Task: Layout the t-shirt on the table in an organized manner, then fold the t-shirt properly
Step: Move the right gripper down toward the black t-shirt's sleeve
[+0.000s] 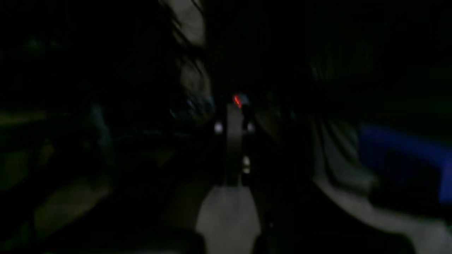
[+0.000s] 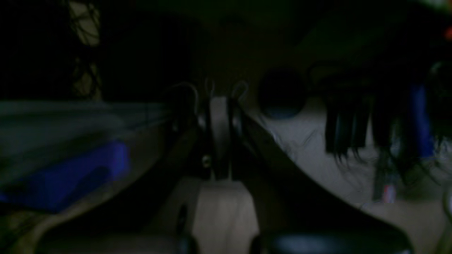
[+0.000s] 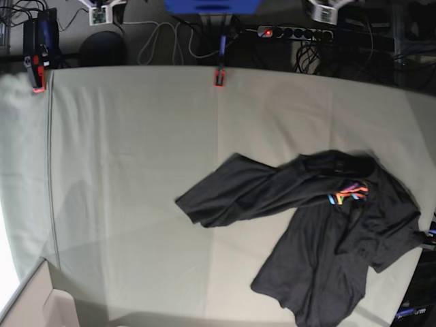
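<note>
The black t-shirt (image 3: 320, 225) lies crumpled on the right half of the table (image 3: 136, 170), reaching the right and front edges. One part stretches left toward the middle, and its multicolour graphic (image 3: 349, 193) shows near the collar. Both grippers appear at the top edge of the base view. The dark left wrist view shows my left gripper (image 1: 235, 111) with its jaws together and nothing between them. My right gripper (image 2: 219, 104) in the dim right wrist view is likewise shut and empty. No t-shirt is visible in either wrist view.
Red clamps (image 3: 219, 77) (image 3: 38, 85) sit on the table's far edge. Behind it are cables, a power strip (image 3: 293, 32) and a blue object (image 3: 211, 5). A beige box corner (image 3: 34, 306) sits at the front left. Blue shapes (image 1: 402, 158) (image 2: 70, 176) show in both wrist views.
</note>
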Tool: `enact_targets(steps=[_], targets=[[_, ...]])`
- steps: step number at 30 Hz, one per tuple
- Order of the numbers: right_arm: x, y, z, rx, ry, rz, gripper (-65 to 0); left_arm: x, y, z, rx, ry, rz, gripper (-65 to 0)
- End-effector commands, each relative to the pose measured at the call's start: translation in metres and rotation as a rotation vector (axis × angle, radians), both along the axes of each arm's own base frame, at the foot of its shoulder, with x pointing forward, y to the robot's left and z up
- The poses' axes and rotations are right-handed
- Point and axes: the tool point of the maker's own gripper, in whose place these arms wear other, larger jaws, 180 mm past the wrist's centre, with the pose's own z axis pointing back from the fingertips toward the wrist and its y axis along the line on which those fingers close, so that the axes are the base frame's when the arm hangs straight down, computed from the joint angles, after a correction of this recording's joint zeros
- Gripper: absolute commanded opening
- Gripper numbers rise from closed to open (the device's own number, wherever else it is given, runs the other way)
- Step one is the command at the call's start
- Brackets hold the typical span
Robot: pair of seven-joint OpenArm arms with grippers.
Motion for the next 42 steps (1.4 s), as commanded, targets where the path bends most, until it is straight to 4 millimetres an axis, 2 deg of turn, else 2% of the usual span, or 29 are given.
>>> enact_targets(steps=[1, 4, 8, 12, 14, 16, 20, 23, 25, 27, 29, 32, 33, 36, 42], targets=[[0.007, 0.0, 0.016, -0.001, -0.048, 0.01, -65.0, 0.007, 0.001, 0.017, 0.005, -0.045, -0.009, -64.9], [0.029, 0.005, 0.047, 0.005, -0.132, 0.022, -65.0, 0.032, -0.001, 0.045, 0.003, -0.14, -0.015, -64.9], [0.057, 0.012, 0.074, 0.016, -0.17, 0.024, -65.0, 0.054, -0.006, 0.068, -0.005, -0.22, -0.025, -64.9], [0.084, 0.025, 0.081, 0.046, -0.224, 0.041, -65.0, 0.07, -0.009, 0.084, -0.011, -0.278, -0.027, -64.9], [0.092, 0.028, 0.082, 0.052, -0.234, 0.04, -65.0, 0.08, -0.012, 0.093, -0.017, -0.314, -0.032, -64.9], [0.099, 0.039, 0.083, 0.077, -0.249, 0.057, -65.0, 0.091, -0.014, 0.1, -0.02, -0.349, -0.034, -64.7], [0.108, 0.054, 0.087, 0.112, -0.277, 0.082, -65.0, 0.102, -0.013, 0.103, -0.018, -0.378, -0.032, -64.6], [0.113, 0.065, 0.09, 0.138, -0.292, 0.097, -65.0, 0.104, -0.013, 0.104, -0.017, -0.381, -0.031, -64.5], [0.12, 0.076, 0.094, 0.161, -0.313, 0.114, -60.6, 0.104, -0.014, 0.104, -0.019, -0.382, -0.033, -64.1], [0.124, 0.082, 0.097, 0.175, -0.326, 0.124, -54.4, 0.11, -0.015, 0.105, -0.022, -0.397, -0.032, -59.9], [0.129, 0.092, 0.1, 0.196, -0.344, 0.143, -48.6, 0.114, -0.014, 0.106, -0.043, -0.405, -0.009, -51.9], [0.13, 0.103, 0.103, 0.222, -0.349, 0.165, -42.9, 0.113, -0.009, 0.099, -0.1, -0.389, 0.056, -41.0], [0.129, 0.106, 0.103, 0.229, -0.348, 0.17, -41.5, 0.116, -0.008, 0.098, -0.12, -0.393, 0.074, -39.7], [0.131, 0.111, 0.104, 0.238, -0.353, 0.179, -39.5, 0.119, -0.006, 0.093, -0.148, -0.378, 0.106, -40.3], [0.138, 0.114, 0.098, 0.232, -0.306, 0.194, -39.5, 0.126, 0.004, 0.083, -0.135, -0.3, 0.133, -39.9]])
